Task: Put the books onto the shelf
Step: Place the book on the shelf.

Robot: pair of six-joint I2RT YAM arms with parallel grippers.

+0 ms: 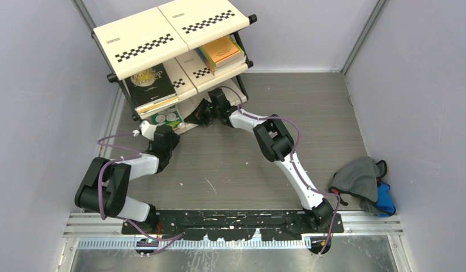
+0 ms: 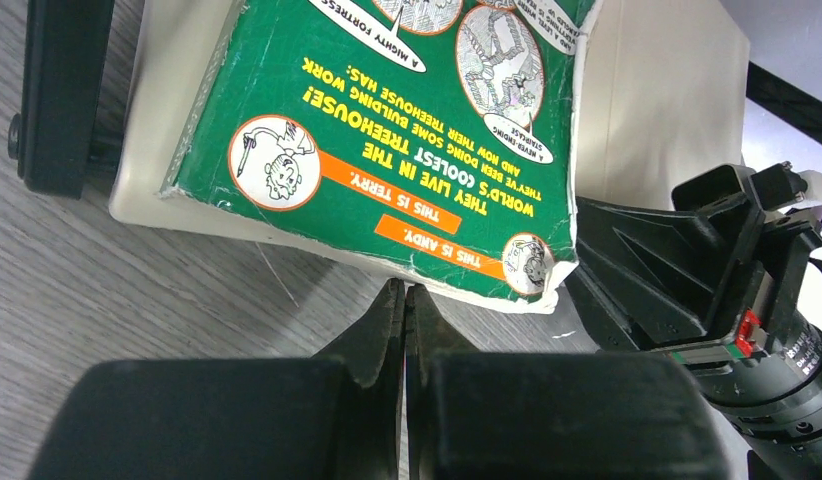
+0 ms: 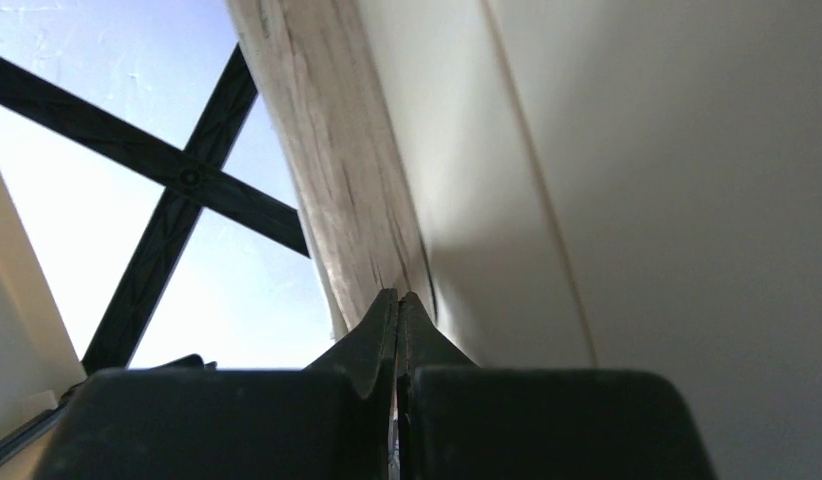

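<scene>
We find the left arm (image 1: 114, 184) folded back at the elbow by the tabletop's (image 1: 231, 170) near left corner, with the forearm running rightward and away, toward the shelf's front edge. Left claw (image 2: 403, 300): jaws pressed together, tip to tip. The right arm (image 1: 293, 170) stretches diagonally from the near edge toward the far left corner, wrist low. Right claw (image 3: 397, 305): jaws likewise closed, tips meeting.

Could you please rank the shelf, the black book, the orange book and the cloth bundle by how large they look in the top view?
1. shelf, by far.
2. cloth bundle and black book: too alike to rank.
3. orange book, partly hidden under the top tier.
</scene>
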